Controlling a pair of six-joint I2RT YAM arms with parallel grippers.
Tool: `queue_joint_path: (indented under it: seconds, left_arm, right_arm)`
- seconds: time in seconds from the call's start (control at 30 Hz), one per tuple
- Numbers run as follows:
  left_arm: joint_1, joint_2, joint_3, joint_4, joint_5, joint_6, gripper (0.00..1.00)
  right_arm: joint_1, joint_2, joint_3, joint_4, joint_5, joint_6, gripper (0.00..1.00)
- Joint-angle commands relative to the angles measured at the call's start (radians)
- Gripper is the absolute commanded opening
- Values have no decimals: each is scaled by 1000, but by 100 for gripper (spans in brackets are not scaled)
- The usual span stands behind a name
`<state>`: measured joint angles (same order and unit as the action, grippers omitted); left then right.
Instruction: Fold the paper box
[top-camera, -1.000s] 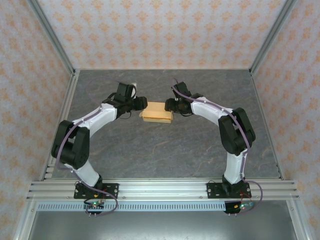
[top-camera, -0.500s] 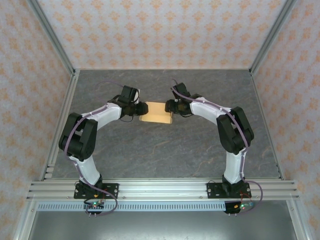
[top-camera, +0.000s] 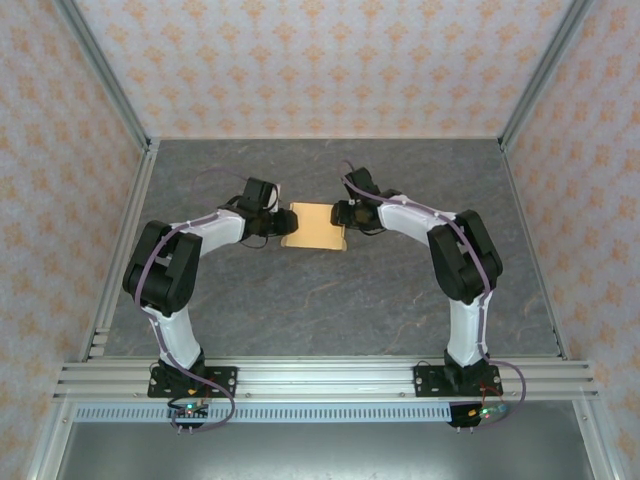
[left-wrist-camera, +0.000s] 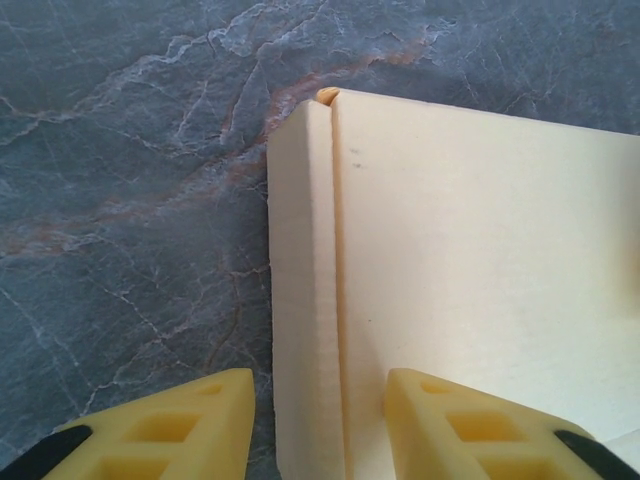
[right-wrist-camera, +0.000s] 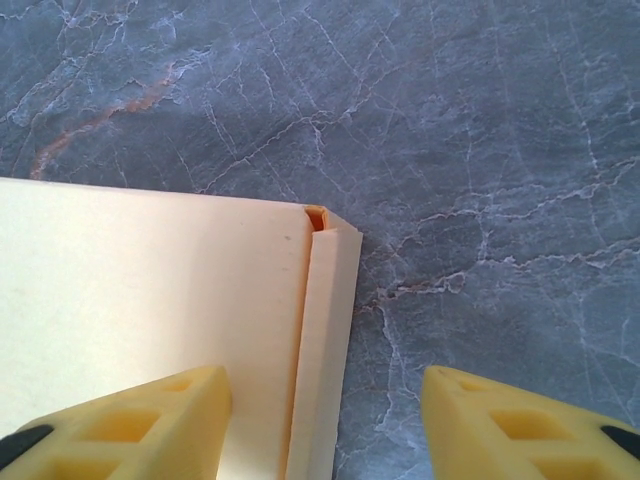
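The paper box (top-camera: 313, 225), pale tan card folded into a flat rectangle, lies on the grey table between my two grippers. At its left edge, my left gripper (top-camera: 279, 222) is open. In the left wrist view the left gripper (left-wrist-camera: 320, 395) straddles the box's (left-wrist-camera: 480, 250) narrow left side wall (left-wrist-camera: 300, 300): one finger hangs over the table with a gap to the card, the other over the box top. My right gripper (top-camera: 343, 214) is open at the box's right edge. The right gripper (right-wrist-camera: 322, 400) straddles the right side wall (right-wrist-camera: 325, 340), one finger over the box (right-wrist-camera: 150, 290) and one wide over the table.
The marbled grey table (top-camera: 330, 300) stretches in front of and behind the box. Patterned walls with metal posts (top-camera: 105, 90) close in the back and sides. An aluminium rail (top-camera: 330, 375) carrying both arm bases runs along the near edge.
The left arm's elbow has drawn in and its gripper has settled lower at the box's left edge. The box now lies flatter and squarer. Both pairs of jaws have narrowed a little.
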<state>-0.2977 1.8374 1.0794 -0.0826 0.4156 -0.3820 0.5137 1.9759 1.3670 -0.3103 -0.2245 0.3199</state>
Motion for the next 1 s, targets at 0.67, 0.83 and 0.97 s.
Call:
queue_joint_path:
  seconds: [0.67, 0.83, 0.97]
  left_arm:
    - [-188, -375, -250, -16, -169, -49, 59]
    - [-129, -446, -200, -68, -203, 78, 69]
    - [-54, -306, -67, -108, -67, 144, 69]
  right_arm:
    - [-51, -43, 223, -265, 80, -230, 60]
    - [-49, -250, -52, -118, -23, -137, 61]
    - [-40, -409, -272, -35, -109, -63, 63]
